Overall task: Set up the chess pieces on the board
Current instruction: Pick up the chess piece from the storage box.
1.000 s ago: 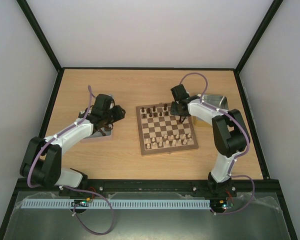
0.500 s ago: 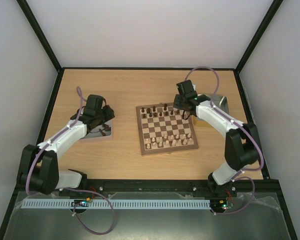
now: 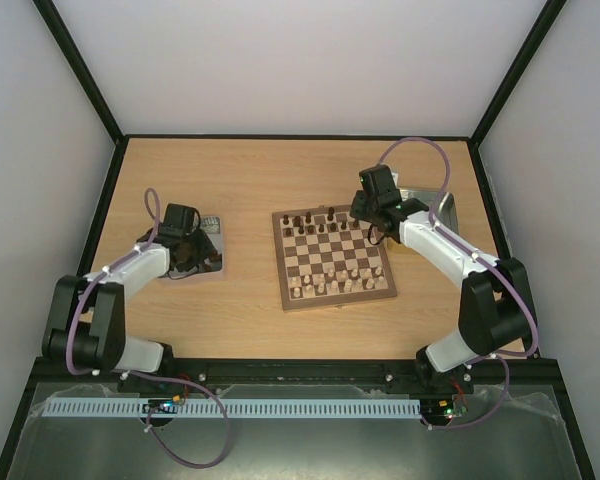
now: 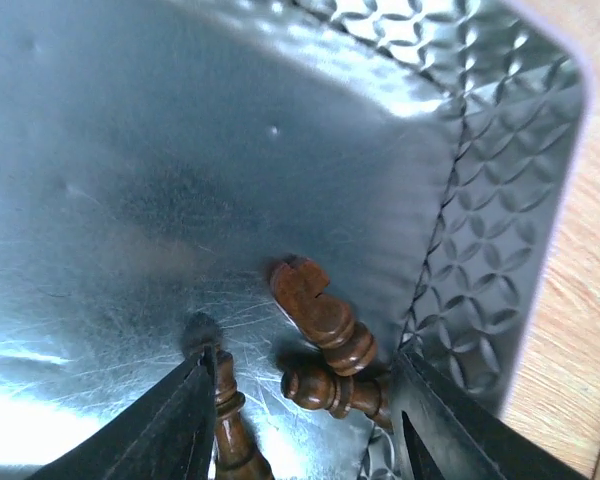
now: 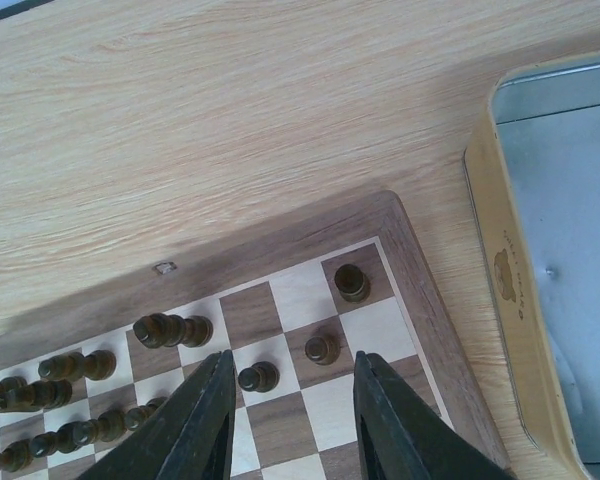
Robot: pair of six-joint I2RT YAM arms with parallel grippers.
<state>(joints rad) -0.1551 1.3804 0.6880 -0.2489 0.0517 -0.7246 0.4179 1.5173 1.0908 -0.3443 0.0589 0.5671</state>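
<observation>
Setup partial: board (image 3: 335,258) far rows gapped. Three dark chess pieces (image 4: 318,315) lie in metal tray (image 4: 500,200). Above them left gripper (image 4: 305,410) spread; right gripper (image 5: 292,420) spread, empty, over board corner.

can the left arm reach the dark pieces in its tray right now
Probably yes: the left claw hangs open over the tray, and the dark pieces lie uncovered between its fingers, though close to the tray wall.

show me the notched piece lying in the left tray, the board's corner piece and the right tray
notched piece (image 4: 318,310): left wrist view, on its stem
corner piece (image 5: 352,282): right wrist view, on its top
right tray (image 5: 504,262): right wrist view, on its rim
</observation>
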